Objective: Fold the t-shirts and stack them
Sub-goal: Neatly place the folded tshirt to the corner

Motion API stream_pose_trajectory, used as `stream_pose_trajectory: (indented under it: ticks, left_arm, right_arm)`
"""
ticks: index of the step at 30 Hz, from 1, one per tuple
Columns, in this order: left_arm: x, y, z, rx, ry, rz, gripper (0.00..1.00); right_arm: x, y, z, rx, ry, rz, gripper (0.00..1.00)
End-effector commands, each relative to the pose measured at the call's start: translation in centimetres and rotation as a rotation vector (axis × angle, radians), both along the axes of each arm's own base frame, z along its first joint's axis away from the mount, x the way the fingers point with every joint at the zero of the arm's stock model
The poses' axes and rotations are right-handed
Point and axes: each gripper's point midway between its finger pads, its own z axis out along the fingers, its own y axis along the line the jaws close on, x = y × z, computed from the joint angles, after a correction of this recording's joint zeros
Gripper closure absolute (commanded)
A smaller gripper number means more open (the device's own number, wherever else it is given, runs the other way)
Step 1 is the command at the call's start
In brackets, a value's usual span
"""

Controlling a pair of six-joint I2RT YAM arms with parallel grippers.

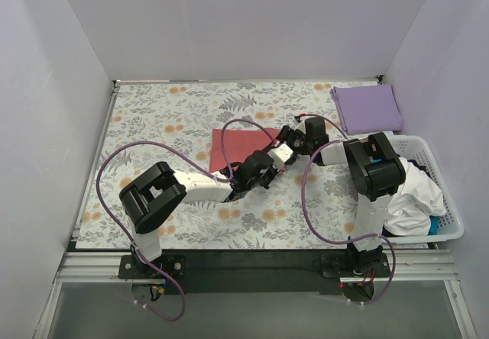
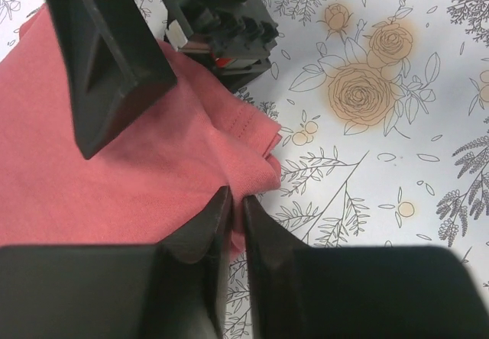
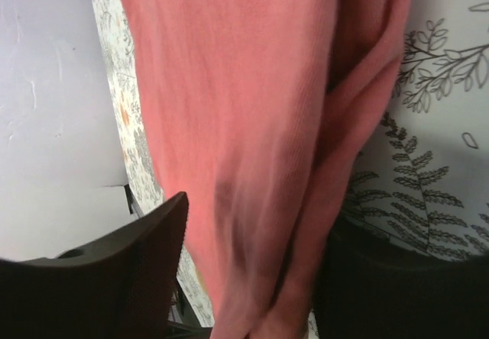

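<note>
The salmon-red t-shirt [image 1: 235, 146] lies folded flat in the middle of the table. My left gripper [image 2: 237, 201] is shut on its near right corner [image 2: 256, 171], with red cloth pinched between the fingertips; in the top view the left gripper [image 1: 281, 153] sits at the shirt's right edge. My right gripper [image 3: 256, 217] stands with its jaws apart and a bunched fold of the red shirt [image 3: 252, 125] running between them; that view is blurred. In the top view the right gripper [image 1: 294, 134] is beside the left one. The lavender-purple t-shirt [image 1: 367, 108] lies folded at the far right.
A white slatted basket [image 1: 447, 228] holding white and blue clothes stands at the right edge. The floral table cloth [image 1: 168, 110] covers the table. The right gripper's finger [image 2: 107, 64] and body lie over the shirt in the left wrist view. Purple cables loop near both arms.
</note>
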Motion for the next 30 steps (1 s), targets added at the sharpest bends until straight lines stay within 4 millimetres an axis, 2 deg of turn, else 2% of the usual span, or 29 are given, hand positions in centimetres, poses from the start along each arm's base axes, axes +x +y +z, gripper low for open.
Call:
stream_pose_trajectory:
  ticks: [1,3,4,5,7,9,10,12,13,14,15,18,19,20,21,22,23,24,26,27,29,30]
  left_arm:
    - [-0.2,-1.5,2.3,-0.069,-0.003,-0.022,0.85]
    - [-0.3,-1.5,2.3,-0.08,0.009,-0.015,0.79]
    - [-0.4,-1.6,2.5,-0.088,0.011,-0.013,0.77]
    - [-0.4,-1.6,3.1,-0.115,0.015,-0.001,0.69]
    - [-0.5,-1.4,3.6,-0.138,0.019,0.01,0.61]
    - [-0.6,-1.2,4.7,-0.172,0.03,0.034,0.46]
    - [-0.5,-1.2,5.2,-0.184,0.032,0.046,0.41]
    - [-0.3,-0.4,6.4,-0.187,0.033,0.087,0.28]
    - [0.0,-0.1,7.0,-0.211,0.049,0.121,0.24]
    - [0.0,0.6,7.2,-0.202,0.067,0.146,0.21]
    - [0.1,1.3,8.3,-0.229,0.072,0.175,0.17]
    - [1.2,4.3,8.8,-0.251,0.147,0.303,0.14]
    - [2.2,6.1,9.4,-0.275,0.166,0.38,0.13]
    - [2.2,7.9,8.8,-0.228,0.204,0.435,0.12]
    - [3.4,10.1,8.8,-0.219,0.223,0.511,0.12]
    - [3.7,11.6,8.9,-0.217,0.248,0.561,0.11]
    - [3.3,13.5,7.9,-0.181,0.297,0.618,0.11]
    - [4.3,16.1,7.6,-0.179,0.31,0.693,0.11]
    - [4.3,19.1,7.3,-0.164,0.317,0.764,0.1]
    - [4.3,21.6,6.0,-0.144,0.322,0.824,0.1]
    - [4.1,24.2,5.6,-0.128,0.273,0.905,0.1]
    - [3.5,25.3,4.7,-0.116,0.281,0.942,0.09]
  right_arm:
    - [-1.4,-0.3,-3.4,-0.085,0.067,0.021,0.4]
    - [-1.3,-0.3,-3.2,-0.089,0.049,0.029,0.51]
    - [-1.1,-0.4,-3.2,-0.102,0.023,0.039,0.79]
    - [-1.0,-0.4,-2.9,-0.107,0.003,0.04,0.88]
    - [-0.7,-0.6,-2.6,-0.131,-0.035,0.058,0.99]
    - [-0.2,-0.7,-2.3,-0.153,-0.066,0.085,0.99]
    - [0.9,-0.6,-1.5,-0.163,-0.104,0.097,0.99]
    - [0.9,-1.1,-1.8,-0.227,-0.122,0.153,0.99]
    - [2.2,-1.3,-0.9,-0.26,-0.154,0.148,0.99]
    - [2.0,-1.8,-1.3,-0.307,-0.161,0.181,0.99]
    - [2.2,-2.2,-1.1,-0.334,-0.163,0.187,0.99]
    - [4.0,-3.3,0.0,-0.424,-0.224,0.204,0.99]
    - [4.7,-4.0,0.2,-0.463,-0.237,0.197,0.99]
    - [6.0,-4.1,1.2,-0.487,-0.268,0.195,0.99]
    - [6.3,-5.3,1.0,-0.548,-0.276,0.219,0.99]
    - [6.6,-5.9,1.1,-0.582,-0.272,0.226,0.99]
    - [8.3,-6.3,2.3,-0.611,-0.309,0.219,0.99]
    - [8.5,-7.9,2.1,-0.677,-0.299,0.238,0.99]
    - [9.8,-9.3,2.5,-0.746,-0.313,0.237,0.99]
    - [11.3,-11.1,3.6,-0.831,-0.369,0.252,0.99]
    - [12.4,-13.0,3.8,-0.917,-0.392,0.254,0.99]
    - [13.7,-14.7,4.7,-0.982,-0.412,0.224,0.99]
